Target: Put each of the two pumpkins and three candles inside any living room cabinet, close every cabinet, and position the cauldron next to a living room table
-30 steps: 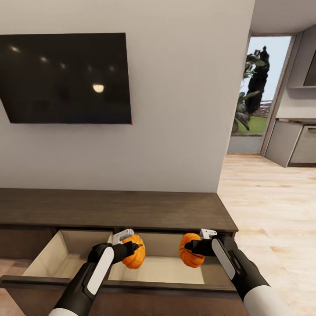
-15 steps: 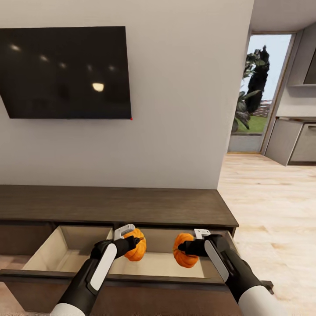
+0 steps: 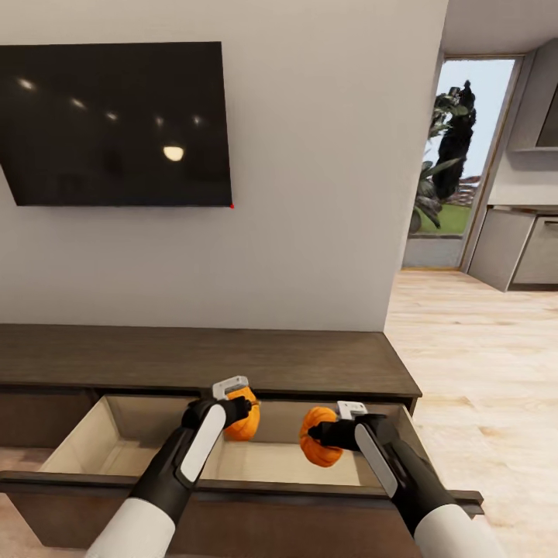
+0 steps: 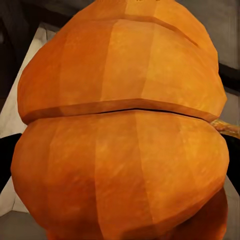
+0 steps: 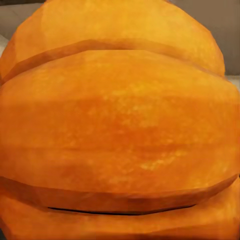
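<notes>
The low dark-brown cabinet point(image 3: 232, 360) stands against the wall, its wide drawer point(image 3: 93, 446) pulled open with a pale inside. My left gripper point(image 3: 236, 403) is shut on an orange ribbed pumpkin point(image 3: 243, 419) held over the drawer's middle. To its right, my right gripper point(image 3: 333, 430) is shut on a second pumpkin point(image 3: 319, 447), also hanging above the drawer. Up close, the left wrist view has its pumpkin point(image 4: 120, 135) with a bit of stem at one side, and the right wrist view has the other pumpkin point(image 5: 120, 125). Candles, cauldron and table are out of view.
A black television point(image 3: 116, 124) hangs on the wall above the cabinet. Light wood floor point(image 3: 473, 349) runs off to the right toward a glass garden door point(image 3: 457, 163) and grey kitchen units point(image 3: 519, 248).
Both arms have carried their pumpkins closer together over the drawer opening, the left one moving right toward the centre. The head view has tilted slightly.
</notes>
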You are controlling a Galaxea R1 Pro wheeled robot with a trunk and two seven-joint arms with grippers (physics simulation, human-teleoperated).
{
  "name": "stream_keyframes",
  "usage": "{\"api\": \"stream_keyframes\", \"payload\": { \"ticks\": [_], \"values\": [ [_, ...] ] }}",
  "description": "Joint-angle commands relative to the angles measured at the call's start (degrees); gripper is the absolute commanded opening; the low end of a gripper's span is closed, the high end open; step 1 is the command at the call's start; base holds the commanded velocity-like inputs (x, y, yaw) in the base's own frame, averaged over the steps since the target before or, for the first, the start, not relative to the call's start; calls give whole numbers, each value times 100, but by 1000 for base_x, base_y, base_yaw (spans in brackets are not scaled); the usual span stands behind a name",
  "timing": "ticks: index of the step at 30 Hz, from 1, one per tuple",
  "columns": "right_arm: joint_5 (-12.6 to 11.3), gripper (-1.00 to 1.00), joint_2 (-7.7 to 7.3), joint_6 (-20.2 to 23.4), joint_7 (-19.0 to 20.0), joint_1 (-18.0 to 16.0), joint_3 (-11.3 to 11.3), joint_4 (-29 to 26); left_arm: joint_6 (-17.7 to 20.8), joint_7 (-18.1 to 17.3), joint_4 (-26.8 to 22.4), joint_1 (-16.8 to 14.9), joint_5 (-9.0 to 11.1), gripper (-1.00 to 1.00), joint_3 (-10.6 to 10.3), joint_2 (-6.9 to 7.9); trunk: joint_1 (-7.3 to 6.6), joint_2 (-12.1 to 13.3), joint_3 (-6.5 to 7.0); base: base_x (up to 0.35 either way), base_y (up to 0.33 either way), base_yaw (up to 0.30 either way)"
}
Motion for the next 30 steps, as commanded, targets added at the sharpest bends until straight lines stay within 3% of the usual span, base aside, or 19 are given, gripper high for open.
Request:
{"api": "stream_keyframes", "payload": {
  "ticks": [1, 5, 6, 9, 16, 25, 30],
  "values": [
    [-36, -100, 25, 27, -116, -4, 5, -6, 20, 76, -5, -32, 65, -100, -27, -5, -1, -3, -6, 0, 0, 0],
    [-49, -100, 110, 47, -416, -8, 36, -12, 36, 97, 30, -65, 76, -100, -67, -35, -1, -3, -6, 0, 0, 0],
    [-48, -100, 208, 51, -515, -23, 62, 31, 37, 101, 204, -75, 78, -100, -100, -64, -1, -3, -6, 0, 0, 0],
    [-43, -100, 286, 52, -575, -36, 141, 62, 15, 104, 563, -155, 81, -100, -113, -103, -1, -3, -6, 0, 0, 0],
    [-39, -100, 321, 43, -658, -76, 194, 72, -12, 115, 891, -206, 64, -100, -132, -140, -1, -3, -6, 0, 0, 0],
    [-31, -100, 323, 38, -770, -89, 196, 52, -328, 129, 921, -205, 48, -100, -390, -138, -1, -3, -6, 0, 0, 0],
    [-25, -100, 316, 15, -772, -90, 196, 33, -366, 131, 931, -205, 28, -100, -400, -143, 109, -203, -96, 0, 0, 0]
  ]
}}
